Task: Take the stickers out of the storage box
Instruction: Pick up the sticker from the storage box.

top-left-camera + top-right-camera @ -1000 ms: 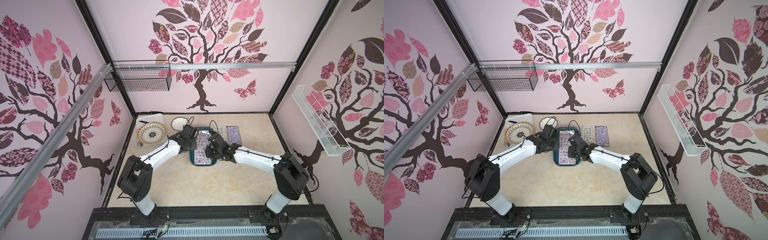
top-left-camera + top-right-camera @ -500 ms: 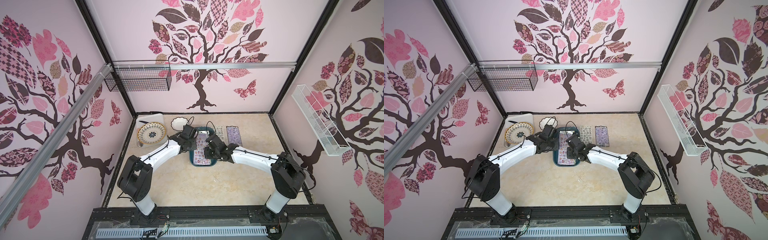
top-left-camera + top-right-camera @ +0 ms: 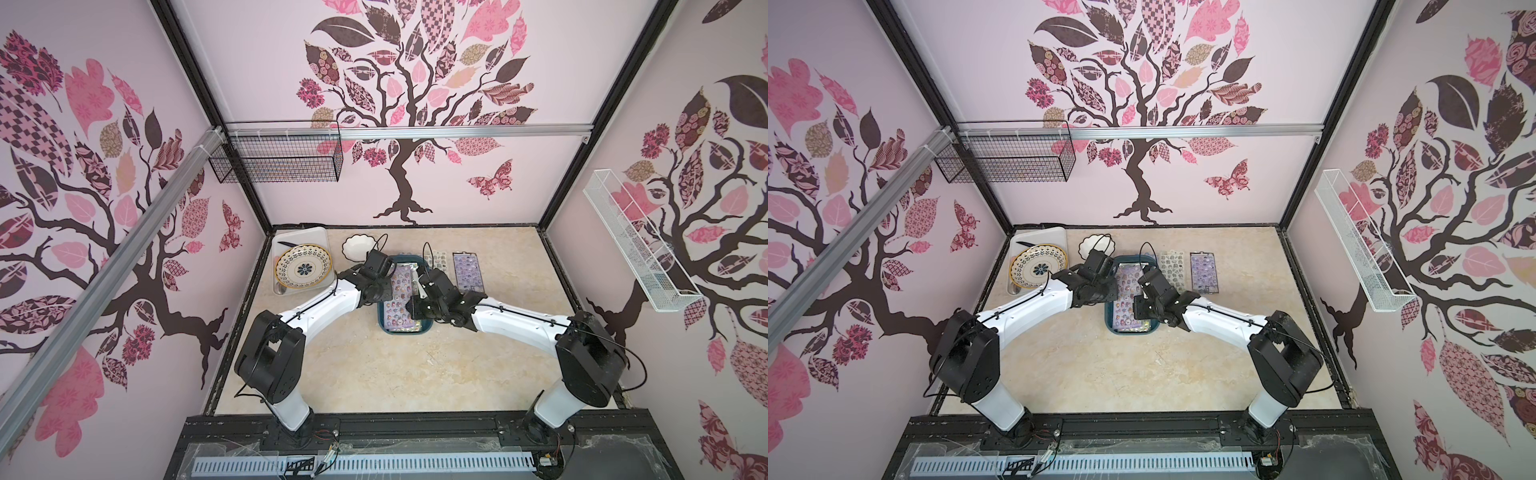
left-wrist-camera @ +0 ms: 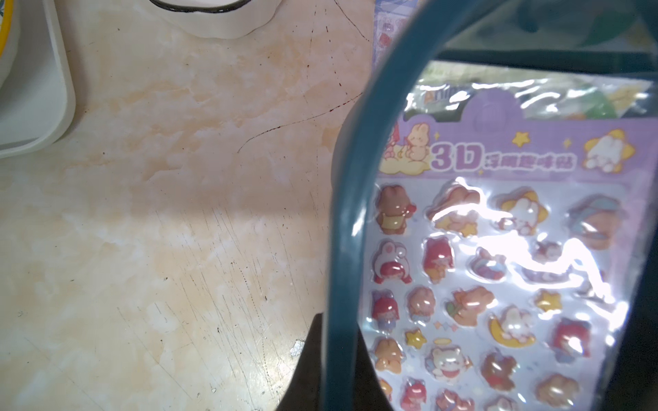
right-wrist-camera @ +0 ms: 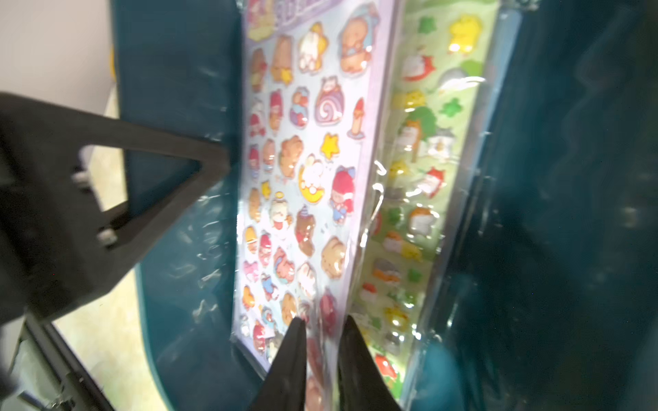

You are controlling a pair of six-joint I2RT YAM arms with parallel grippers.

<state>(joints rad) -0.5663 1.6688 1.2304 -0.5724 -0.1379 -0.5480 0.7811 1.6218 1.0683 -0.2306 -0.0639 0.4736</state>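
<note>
- storage box (image 3: 405, 331): dark teal tub, low walls, upright at mid-table;
- stickers (image 3: 398, 297): glossy cartoon sheets inside it; purple sheet (image 5: 302, 160) lay uppermost, overlapping a green sheet (image 5: 420, 213);
- two more sheets (image 3: 468, 274) lay flat just beside the box.

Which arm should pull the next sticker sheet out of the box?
Right. The right gripper has its fingertips either side of the edge of the purple sheet inside the storage box; the left gripper is shut on the box rim.
</note>
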